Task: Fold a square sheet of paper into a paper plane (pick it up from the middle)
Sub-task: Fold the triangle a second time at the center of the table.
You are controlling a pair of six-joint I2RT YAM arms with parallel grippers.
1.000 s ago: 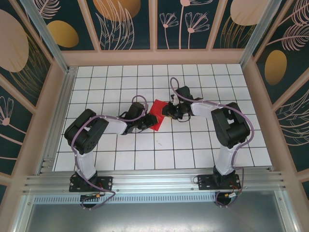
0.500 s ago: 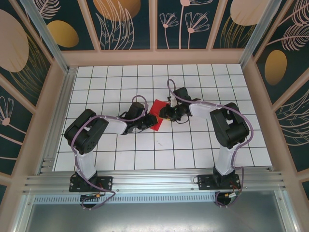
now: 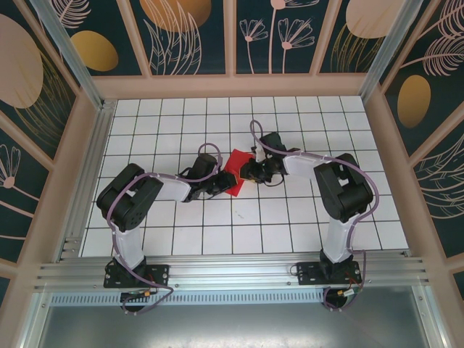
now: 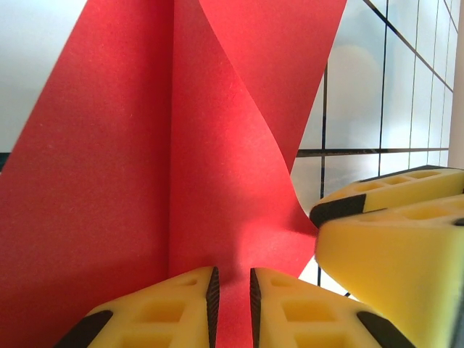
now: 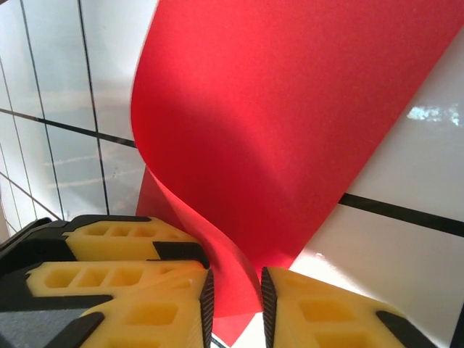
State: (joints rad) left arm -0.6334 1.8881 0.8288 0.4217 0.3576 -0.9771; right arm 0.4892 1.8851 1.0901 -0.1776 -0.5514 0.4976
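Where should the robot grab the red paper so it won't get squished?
By its lifted edge, coming in low from the side. The red paper is thin and curls up off the table, so its edge fits neatly into a pinch. The right gripper is closing on it that way, close to the left gripper. Grabbing the flat part from above would probably crumple it.

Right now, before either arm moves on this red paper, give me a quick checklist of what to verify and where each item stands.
1. Left gripper pinching the square sheet of paper: not ok, its jaws are apart over the sheet.
2. Right gripper pinching it: not yet; paper sits between its jaws, which are still closing.
3. Clearance between grippers: cannot tell, very close together.
4. Paper untorn: ok, no tear visible.
5. Fold pressed flat: not ok, sheet is curled, standing off the table.
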